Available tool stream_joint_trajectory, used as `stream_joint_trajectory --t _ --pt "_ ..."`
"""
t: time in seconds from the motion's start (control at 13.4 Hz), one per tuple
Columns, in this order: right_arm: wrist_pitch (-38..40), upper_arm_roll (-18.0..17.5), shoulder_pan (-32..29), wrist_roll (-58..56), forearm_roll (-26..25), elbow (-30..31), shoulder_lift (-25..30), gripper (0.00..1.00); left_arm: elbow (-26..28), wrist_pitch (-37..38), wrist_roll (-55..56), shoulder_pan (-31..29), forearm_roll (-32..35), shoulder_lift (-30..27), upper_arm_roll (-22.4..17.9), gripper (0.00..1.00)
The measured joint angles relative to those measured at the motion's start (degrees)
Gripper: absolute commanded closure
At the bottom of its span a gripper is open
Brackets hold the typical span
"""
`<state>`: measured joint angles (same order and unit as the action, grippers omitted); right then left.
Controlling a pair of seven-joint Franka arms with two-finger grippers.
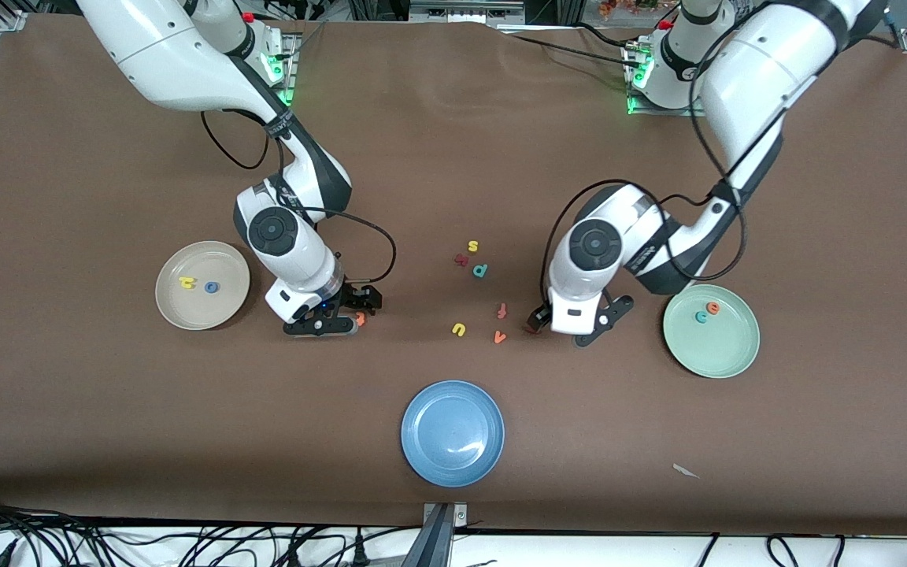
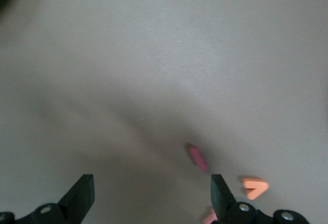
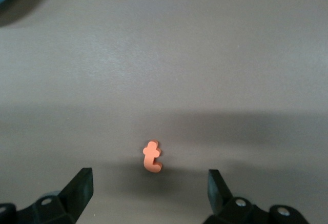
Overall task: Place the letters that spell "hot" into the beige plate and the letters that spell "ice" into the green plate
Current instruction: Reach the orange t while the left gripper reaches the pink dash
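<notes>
The beige plate (image 1: 209, 315) holds a yellow h (image 1: 186, 282) and a blue o (image 1: 211, 287). Beside it, my right gripper (image 1: 351, 313) hangs low and open over the orange t (image 1: 360, 317). In the right wrist view the t (image 3: 152, 157) lies flat just ahead of the open gripper (image 3: 148, 193). The green plate (image 1: 717, 350) holds a teal c (image 1: 701, 317) and an orange e (image 1: 712, 309). My left gripper (image 1: 571, 329) is open and low beside that plate. The dark red i (image 2: 198, 158) lies just ahead of one fingertip (image 2: 219, 188), touching nothing.
A blue plate (image 1: 453, 432) sits near the front edge. Loose letters lie mid-table: yellow s (image 1: 472, 246), teal p (image 1: 480, 270), pinkish f (image 1: 502, 310), yellow u (image 1: 459, 329), orange v (image 1: 499, 337). The v (image 2: 254, 187) lies close to the left gripper.
</notes>
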<state>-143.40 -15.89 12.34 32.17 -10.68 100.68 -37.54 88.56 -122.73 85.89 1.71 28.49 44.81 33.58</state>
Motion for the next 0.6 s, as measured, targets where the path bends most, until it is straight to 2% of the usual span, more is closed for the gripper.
stream_joint_trajectory --t 0.22,0.45,0.6 --pt "0.0 0.0 0.5 2.7 0.0 -0.1 -0.3 0.21 -5.2 0.0 1.4 1.9 0.0 4.0 -1.3 0.02" --pt "-0.5 0.0 0.8 3.5 0.0 -0.1 -1.3 0.23 -6.5 -1.7 1.4 1.8 0.0 6.3 -1.5 0.06" --pt "-1.9 0.0 0.8 3.6 -0.1 -0.1 -2.5 0.3 -6.5 -3.2 1.4 1.9 0.0 7.2 -1.5 0.1"
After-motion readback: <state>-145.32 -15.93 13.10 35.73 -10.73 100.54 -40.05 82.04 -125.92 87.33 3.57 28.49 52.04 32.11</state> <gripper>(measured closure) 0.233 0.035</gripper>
